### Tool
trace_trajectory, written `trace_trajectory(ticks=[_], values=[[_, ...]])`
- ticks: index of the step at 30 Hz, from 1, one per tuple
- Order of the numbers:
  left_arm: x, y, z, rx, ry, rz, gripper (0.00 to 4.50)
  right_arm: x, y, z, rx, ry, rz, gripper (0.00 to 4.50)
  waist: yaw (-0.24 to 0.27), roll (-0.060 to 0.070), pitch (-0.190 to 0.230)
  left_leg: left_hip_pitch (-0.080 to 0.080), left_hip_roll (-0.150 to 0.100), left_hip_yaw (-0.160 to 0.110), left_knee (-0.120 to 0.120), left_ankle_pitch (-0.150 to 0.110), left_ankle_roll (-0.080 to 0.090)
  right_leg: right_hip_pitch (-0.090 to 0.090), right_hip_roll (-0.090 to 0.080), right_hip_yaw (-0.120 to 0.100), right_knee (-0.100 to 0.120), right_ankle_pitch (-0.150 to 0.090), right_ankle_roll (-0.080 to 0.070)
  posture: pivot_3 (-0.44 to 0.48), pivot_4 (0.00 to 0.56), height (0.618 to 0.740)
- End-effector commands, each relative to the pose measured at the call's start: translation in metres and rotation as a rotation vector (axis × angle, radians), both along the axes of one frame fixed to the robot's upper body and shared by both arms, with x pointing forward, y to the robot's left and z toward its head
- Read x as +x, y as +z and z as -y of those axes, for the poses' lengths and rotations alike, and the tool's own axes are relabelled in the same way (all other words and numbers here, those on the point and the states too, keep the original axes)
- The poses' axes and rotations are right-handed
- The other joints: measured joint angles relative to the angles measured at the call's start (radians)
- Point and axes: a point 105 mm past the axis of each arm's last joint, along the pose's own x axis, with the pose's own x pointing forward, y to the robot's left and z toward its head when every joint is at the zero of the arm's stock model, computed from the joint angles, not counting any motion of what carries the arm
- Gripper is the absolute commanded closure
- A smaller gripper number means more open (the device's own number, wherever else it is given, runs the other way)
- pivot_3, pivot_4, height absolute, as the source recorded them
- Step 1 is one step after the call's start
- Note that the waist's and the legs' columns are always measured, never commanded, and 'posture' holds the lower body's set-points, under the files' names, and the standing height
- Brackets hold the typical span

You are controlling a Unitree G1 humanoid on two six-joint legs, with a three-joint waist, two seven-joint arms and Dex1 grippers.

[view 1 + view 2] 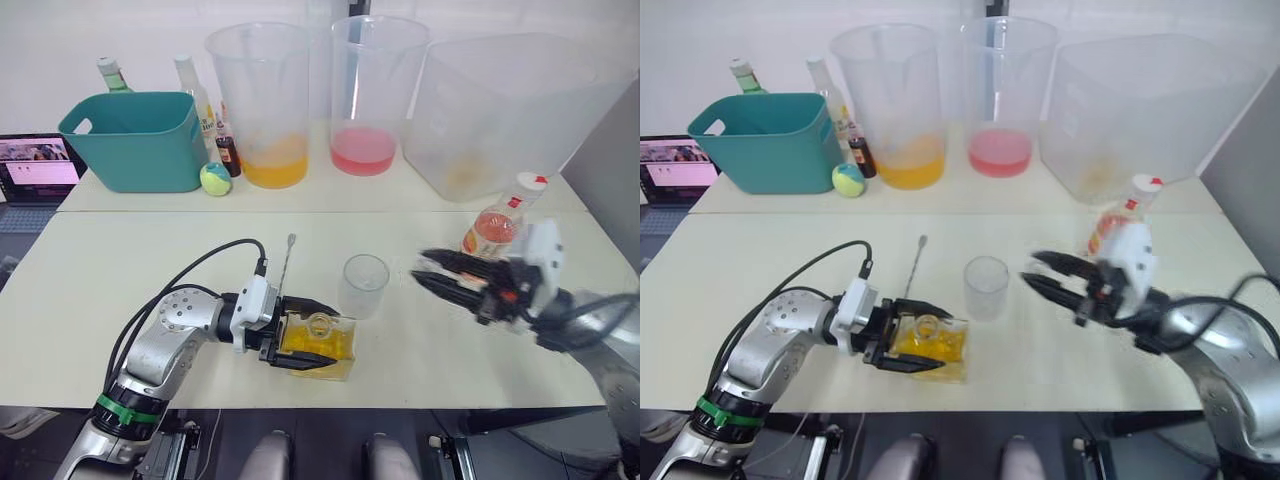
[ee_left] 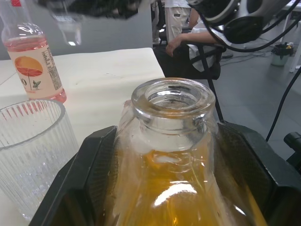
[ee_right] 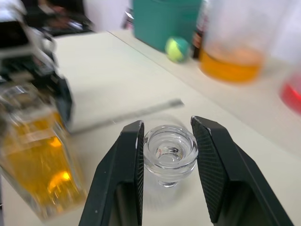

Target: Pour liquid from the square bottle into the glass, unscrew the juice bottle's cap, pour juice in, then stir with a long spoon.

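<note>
Square bottle [image 1: 318,347] stands upright on the desk [image 1: 150,250], neck up and mouth open, clamped in the left claw [image 1: 300,335] just beside the glass [image 1: 364,285], likely set for pouring. Right claw [image 3: 165,155] grips the clear stopper [image 3: 170,150], keeping it clear. Juice bottle [image 1: 497,222] waits behind.

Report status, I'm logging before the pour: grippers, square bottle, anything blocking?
Left gripper shut on square bottle, neck open. Right gripper shut on stopper, clear of the glass. Long spoon lies behind the bottle; nothing blocking the glass.
</note>
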Motion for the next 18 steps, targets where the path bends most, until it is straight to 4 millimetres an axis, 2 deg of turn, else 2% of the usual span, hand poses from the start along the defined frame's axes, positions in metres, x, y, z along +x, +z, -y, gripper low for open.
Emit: trace_trajectory(ticks=[1, 3, 5, 8, 10, 13, 18], values=[[0.001, -0.011, 0.0, 0.039, 0.009, -0.023, 1.68, 0.004, -0.012, 0.038, -0.014, -0.192, 0.042, 3.48, -0.002, 0.001, 0.0, 0.0, 0.0, 0.001, 0.0, 0.0, 0.0, 0.0, 0.0, 0.001, 0.0, 0.0, 0.0, 0.0, 0.15, 0.738], [0.003, -0.008, 0.002, 0.027, 0.019, -0.012, 1.68, 0.007, -0.036, 0.064, -0.044, -0.339, 0.029, 3.48, -0.002, 0.001, 0.0, 0.003, 0.0, 0.001, 0.0, 0.0, 0.0, 0.002, 0.0, 0.001, 0.0, 0.0, 0.0, 0.0, 0.15, 0.738], [0.003, -0.007, 0.003, 0.024, 0.021, -0.009, 1.68, 0.008, -0.046, 0.071, -0.052, -0.379, 0.038, 3.48, -0.002, 0.002, -0.001, 0.004, 0.0, 0.001, 0.0, 0.0, 0.0, 0.005, 0.0, 0.001, -0.001, 0.0, 0.0, 0.0, 0.15, 0.738], [0.002, -0.007, 0.004, 0.026, 0.021, -0.001, 1.68, 0.013, -0.081, 0.089, -0.043, -0.493, -0.012, 3.48, -0.003, 0.002, -0.001, 0.005, 0.0, 0.002, 0.0, 0.0, 0.0, 0.006, 0.0, 0.001, -0.001, 0.0, 0.0, 0.0, 0.15, 0.738], [0.002, -0.007, 0.005, 0.025, 0.02, 0.001, 1.68, 0.016, -0.096, 0.098, -0.035, -0.544, -0.034, 3.48, -0.002, 0.002, -0.001, 0.007, 0.0, 0.001, 0.0, 0.0, 0.0, 0.007, 0.0, 0.001, -0.001, 0.0, 0.0, 0.0, 0.15, 0.738], [0.001, -0.006, 0.005, 0.023, 0.021, 0.004, 1.68, 0.017, -0.105, 0.105, -0.019, -0.578, -0.034, 3.48, -0.003, 0.003, -0.001, 0.009, 0.0, 0.001, 0.0, 0.0, 0.0, 0.01, 0.0, 0.001, -0.002, 0.0, 0.0, 0.0, 0.15, 0.738], [0.003, -0.004, 0.006, 0.022, 0.03, 0.009, 1.68, 0.017, -0.116, 0.104, -0.002, -0.567, -0.074, 3.48, -0.002, 0.003, -0.001, 0.012, 0.0, 0.0, -0.001, 0.0, 0.001, 0.016, 0.0, 0.0, -0.007, 0.0, 0.001, 0.0, 0.15, 0.738]])
